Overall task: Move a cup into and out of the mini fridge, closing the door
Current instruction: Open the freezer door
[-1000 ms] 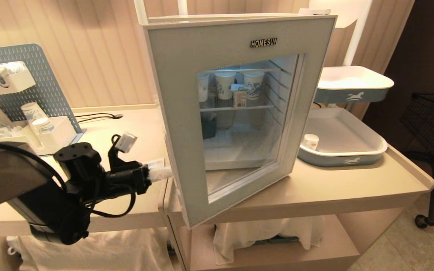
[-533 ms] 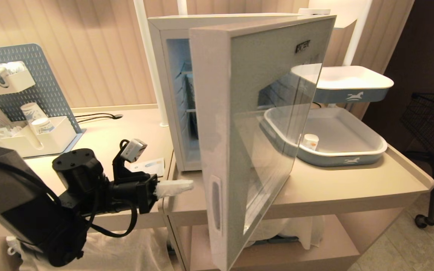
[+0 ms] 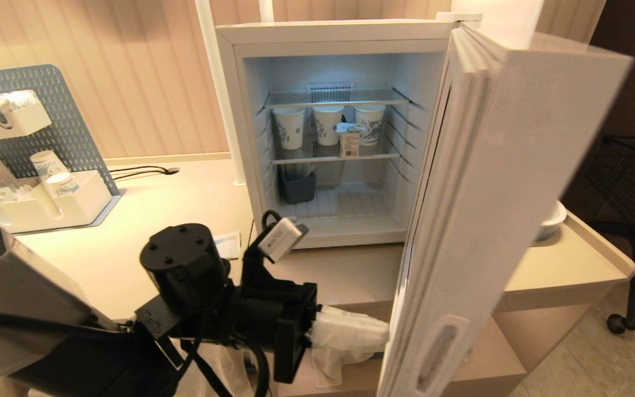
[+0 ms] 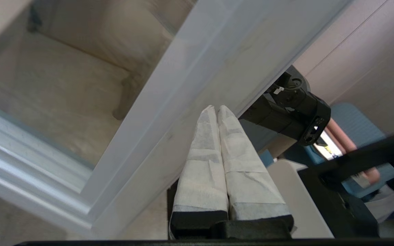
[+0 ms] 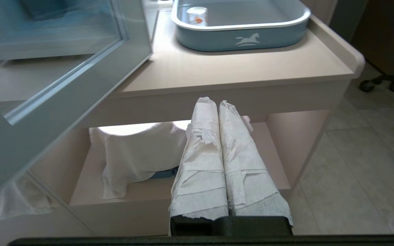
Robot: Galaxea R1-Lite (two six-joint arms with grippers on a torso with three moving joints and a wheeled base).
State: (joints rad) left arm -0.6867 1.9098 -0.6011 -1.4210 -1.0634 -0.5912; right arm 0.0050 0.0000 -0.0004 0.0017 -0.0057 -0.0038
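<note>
The mini fridge (image 3: pixel 240 110) stands open on the counter, its door (image 3: pixel 494 193) swung wide to the right. On the middle wire shelf the small squat cup (image 3: pixel 349 140) stands in front of three tall paper cups (image 3: pixel 328 124). My left gripper (image 3: pixel 381 333) is shut with nothing between its white-wrapped fingers. Its tips rest against the inner side of the door's free edge, low down; the left wrist view shows the left gripper (image 4: pixel 215 108) against the door frame (image 4: pixel 183 85). My right gripper (image 5: pixel 214 101) is shut and empty, parked below the counter's front edge.
A dark box (image 3: pixel 297 186) sits on the fridge's lower level. A blue tray (image 5: pixel 241 34) right of the fridge holds a small white cup with an orange mark (image 5: pixel 197 15). A pegboard organiser (image 3: pixel 31 165) stands at the left and a black wire cart (image 3: pixel 631 182) at the right. White cloth (image 5: pixel 132 157) lies on the lower shelf.
The door has swung from nearly shut to wide open. My left gripper, still shut, has moved right and toward the camera along with the door's edge.
</note>
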